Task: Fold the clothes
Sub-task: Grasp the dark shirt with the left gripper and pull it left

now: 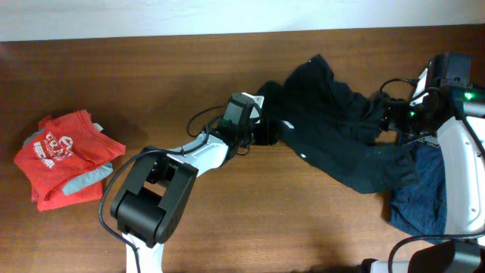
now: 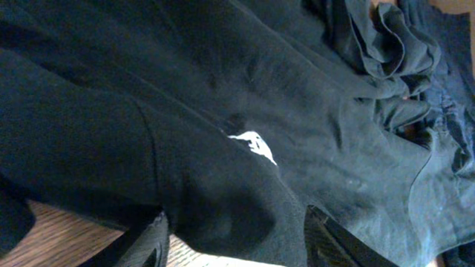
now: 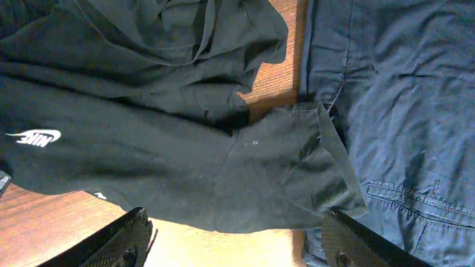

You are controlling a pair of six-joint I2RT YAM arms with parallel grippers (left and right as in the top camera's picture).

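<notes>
The dark-teal shirt (image 1: 333, 129) lies crumpled on the table right of centre. Its small white logo shows in the left wrist view (image 2: 252, 144) and the right wrist view (image 3: 33, 137). My left gripper (image 1: 261, 130) is at the shirt's left edge. Its jaws (image 2: 237, 248) are open, with a bulge of the shirt (image 2: 223, 111) between them. My right gripper (image 1: 386, 117) is over the shirt's right part. Its jaws (image 3: 241, 245) are open well above the cloth. The navy garment (image 1: 420, 197) lies under the shirt's right end (image 3: 393, 96). The red tee (image 1: 64, 155) lies far left.
The wooden table (image 1: 265, 220) runs to a white wall along the back. The left arm's base (image 1: 151, 201) stands at the front, left of centre. The right arm (image 1: 462, 152) runs along the right edge, beside the navy garment.
</notes>
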